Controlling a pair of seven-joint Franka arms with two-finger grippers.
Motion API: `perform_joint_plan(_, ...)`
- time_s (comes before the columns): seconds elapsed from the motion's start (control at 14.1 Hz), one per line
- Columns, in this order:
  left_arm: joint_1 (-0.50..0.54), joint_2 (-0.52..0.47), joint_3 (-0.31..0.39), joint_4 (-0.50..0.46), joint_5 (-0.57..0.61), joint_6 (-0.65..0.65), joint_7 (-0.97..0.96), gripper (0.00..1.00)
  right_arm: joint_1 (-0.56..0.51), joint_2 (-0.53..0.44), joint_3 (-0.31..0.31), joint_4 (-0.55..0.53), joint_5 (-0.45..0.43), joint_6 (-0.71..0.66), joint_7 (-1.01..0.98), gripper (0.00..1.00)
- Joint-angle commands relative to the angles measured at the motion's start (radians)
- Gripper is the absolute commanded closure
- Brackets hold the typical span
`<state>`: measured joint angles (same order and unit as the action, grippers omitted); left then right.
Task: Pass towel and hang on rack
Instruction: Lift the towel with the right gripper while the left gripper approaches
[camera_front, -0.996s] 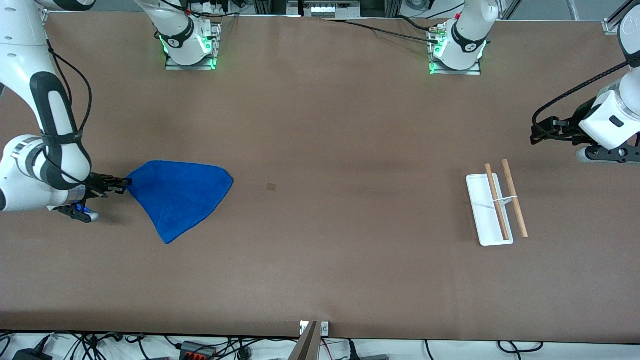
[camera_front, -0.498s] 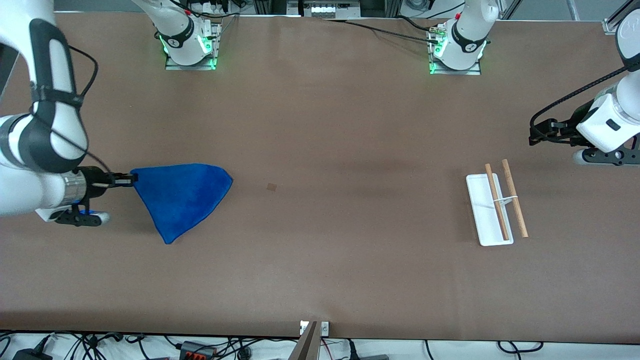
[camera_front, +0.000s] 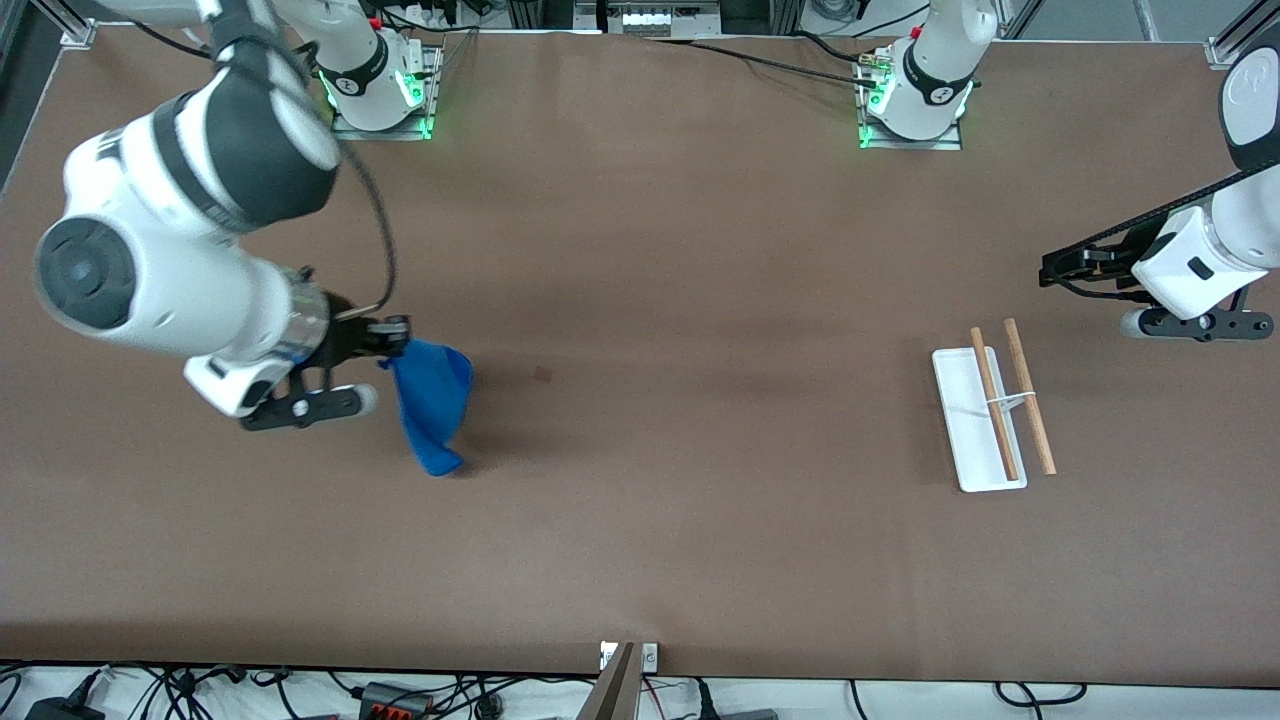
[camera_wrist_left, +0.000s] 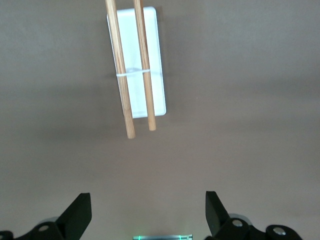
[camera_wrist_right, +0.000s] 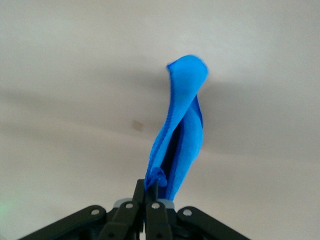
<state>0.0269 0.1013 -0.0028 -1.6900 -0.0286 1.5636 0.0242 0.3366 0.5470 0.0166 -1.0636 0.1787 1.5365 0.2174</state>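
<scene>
My right gripper (camera_front: 395, 347) is shut on one corner of the royal-blue towel (camera_front: 433, 405) and holds it up over the table toward the right arm's end. The towel hangs from the closed fingers in a narrow folded drape, also seen in the right wrist view (camera_wrist_right: 181, 135). The rack (camera_front: 978, 417), a white tray base with a thin wire frame and two wooden rods, stands on the table toward the left arm's end. My left gripper (camera_front: 1050, 270) is open and empty, up in the air beside the rack. The left wrist view shows the rack (camera_wrist_left: 136, 65) ahead of its spread fingers (camera_wrist_left: 80, 212).
A small dark mark (camera_front: 543, 374) lies on the brown table beside the hanging towel. Both arm bases (camera_front: 380, 90) stand along the table edge farthest from the front camera. Cables lie past the table edge nearest that camera.
My right gripper has lifted the towel off the table and carried it toward the table's middle. The towel went from spread flat to a hanging drape. My left gripper shifted slightly.
</scene>
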Motion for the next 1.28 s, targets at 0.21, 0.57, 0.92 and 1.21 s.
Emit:
perform_joint_plan(0.21, 0.093, 0.047, 0.001, 0.032, -0.134, -0.054, 0.022, 0.00, 0.191, -0.012, 0.000, 0.028, 0.016, 0.190, 0.233, 1.00)
perform_joint_plan(0.57, 0.114, 0.136, -0.002, 0.053, -0.203, 0.016, 0.394, 0.00, 0.334, 0.013, -0.001, 0.027, 0.015, 0.442, 0.391, 1.00)
perform_joint_plan(0.92, 0.114, 0.207, -0.013, 0.056, -0.307, 0.134, 0.820, 0.00, 0.409, 0.027, 0.000, 0.022, 0.016, 0.631, 0.555, 1.00)
perform_joint_plan(1.21, 0.113, 0.331, -0.013, 0.056, -0.570, 0.153, 1.277, 0.00, 0.438, 0.045, 0.002, 0.024, 0.019, 0.729, 0.637, 1.00)
